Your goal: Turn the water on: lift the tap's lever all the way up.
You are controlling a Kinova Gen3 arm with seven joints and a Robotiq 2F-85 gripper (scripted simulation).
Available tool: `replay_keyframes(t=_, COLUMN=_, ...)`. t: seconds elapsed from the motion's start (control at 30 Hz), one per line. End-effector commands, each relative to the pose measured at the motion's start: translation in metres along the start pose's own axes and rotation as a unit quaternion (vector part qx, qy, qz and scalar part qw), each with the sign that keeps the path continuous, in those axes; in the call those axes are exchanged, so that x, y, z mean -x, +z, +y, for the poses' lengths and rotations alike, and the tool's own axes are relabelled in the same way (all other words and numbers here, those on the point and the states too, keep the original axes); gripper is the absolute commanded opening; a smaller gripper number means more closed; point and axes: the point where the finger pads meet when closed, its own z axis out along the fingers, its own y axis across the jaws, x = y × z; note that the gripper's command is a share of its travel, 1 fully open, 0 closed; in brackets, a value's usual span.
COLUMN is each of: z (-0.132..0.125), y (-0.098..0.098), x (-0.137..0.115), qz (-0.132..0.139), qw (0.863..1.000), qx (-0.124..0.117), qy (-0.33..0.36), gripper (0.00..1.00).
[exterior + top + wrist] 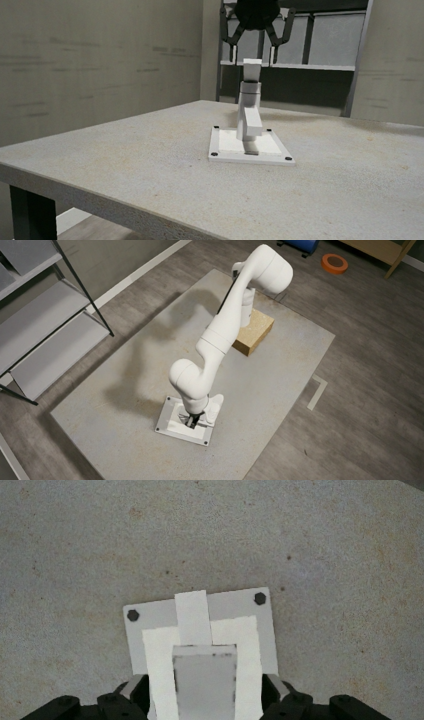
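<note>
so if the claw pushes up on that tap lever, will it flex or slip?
Probably stiff: the lever looks like a thick, blocky slab. Its flat faces look smooth, so the open claw straddling it untouched might slide. Tipping seems unlikely, since the base plate shows a bolt at each corner.

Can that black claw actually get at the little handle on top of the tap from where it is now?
Probably yes. The gripper hangs open right above the tap, its fingers on either side of the lever with gaps both sides. Nothing stands between them; it holds nothing yet.
</note>
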Motion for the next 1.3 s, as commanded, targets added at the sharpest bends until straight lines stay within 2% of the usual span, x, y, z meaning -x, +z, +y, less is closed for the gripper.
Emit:
replay_keyframes(t=0.0, z=0.002, y=-0.009, x=0.000, qz=0.001, qw=1.000, qx=0.003, qy=0.000, gripper=0.74)
replay_keyframes(t=0.37, z=0.001, y=-0.040, x=0.000, qz=0.001, qw=1.000, qx=0.003, qy=0.000, gripper=0.74)
replay_keyframes(t=0.67, z=0.001, y=-0.055, x=0.000, qz=0.001, qw=1.000, qx=0.003, qy=0.000, gripper=0.74)
replay_keyframes(t=1.1, z=0.001, y=-0.061, x=0.000, qz=0.001, qw=1.000, qx=0.003, qy=0.000, gripper=0.74)
replay_keyframes(t=1.13, z=0.001, y=-0.061, x=0.000, qz=0.001, qw=1.000, qx=0.003, qy=0.000, gripper=0.10)
replay_keyframes(t=1.27, z=0.001, y=-0.061, x=0.000, qz=0.001, qw=1.000, qx=0.003, qy=0.000, gripper=0.10)
